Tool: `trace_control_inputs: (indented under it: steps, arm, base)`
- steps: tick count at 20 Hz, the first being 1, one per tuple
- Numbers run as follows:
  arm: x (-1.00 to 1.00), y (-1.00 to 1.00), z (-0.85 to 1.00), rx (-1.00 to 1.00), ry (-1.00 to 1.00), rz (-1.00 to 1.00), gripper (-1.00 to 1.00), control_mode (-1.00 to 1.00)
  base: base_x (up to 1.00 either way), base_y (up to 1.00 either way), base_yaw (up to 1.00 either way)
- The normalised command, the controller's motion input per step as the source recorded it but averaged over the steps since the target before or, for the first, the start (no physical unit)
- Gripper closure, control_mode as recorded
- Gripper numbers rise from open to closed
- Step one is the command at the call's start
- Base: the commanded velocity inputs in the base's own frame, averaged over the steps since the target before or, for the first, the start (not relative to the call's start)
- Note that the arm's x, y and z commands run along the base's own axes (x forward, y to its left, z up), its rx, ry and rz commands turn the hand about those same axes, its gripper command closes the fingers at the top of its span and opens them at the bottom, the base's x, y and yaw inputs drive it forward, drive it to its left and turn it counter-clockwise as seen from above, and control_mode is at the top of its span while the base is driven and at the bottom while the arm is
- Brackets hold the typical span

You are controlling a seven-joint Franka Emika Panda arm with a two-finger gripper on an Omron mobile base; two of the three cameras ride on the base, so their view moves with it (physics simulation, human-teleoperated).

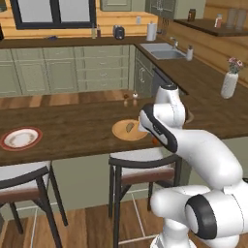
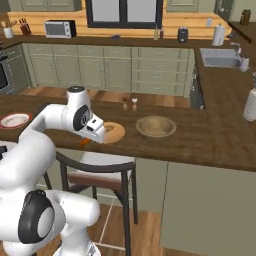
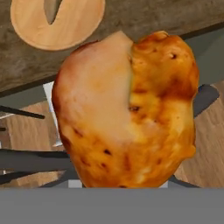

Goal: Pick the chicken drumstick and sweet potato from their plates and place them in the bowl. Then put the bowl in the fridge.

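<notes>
The glossy orange-brown chicken drumstick point(image 3: 127, 113) hangs close before the hand camera and hides the fingertips. My gripper point(image 2: 86, 141) is shut on it, just off the counter's front edge and above a stool; a small orange bit of the drumstick point(image 1: 154, 141) peeks out under the arm. The dull brown sweet potato point(image 1: 130, 127) lies on the flat wooden plate point(image 1: 120, 133), whose disc point(image 3: 74, 22) also shows in the hand view. The white plate with a red-brown rim point(image 1: 20, 139) sits bare at the counter's left. The wooden bowl point(image 2: 156, 126) stands right of the wooden plate point(image 2: 116, 131). The fridge is out of view.
Two stools point(image 1: 140, 164) point(image 1: 24, 186) stand under the counter's front edge. Small shakers point(image 1: 130, 99) are behind the wooden plate. A white vase with flowers point(image 1: 229, 82) is on the right counter, and a sink point(image 1: 163, 51) lies beyond it.
</notes>
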Motion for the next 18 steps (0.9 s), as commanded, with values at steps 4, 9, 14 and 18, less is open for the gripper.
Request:
trace_control_inputs:
  steps: [4,9,14,18]
  arm:
    - [0.00,0.00,0.00,0.00,0.00,0.00,1.00,1.00]
    - [0.00,0.00,0.00,0.00,0.00,0.00,1.00,1.00]
    - [0.00,0.00,0.00,0.00,0.00,0.00,1.00,1.00]
    - [0.00,0.00,0.00,0.00,0.00,0.00,1.00,1.00]
  base:
    - [0.09,-0.73,0.00]
    - [0.27,-0.54,0.00]
    - [0.64,-0.14,0.01]
    - [0.66,-0.05,0.01]
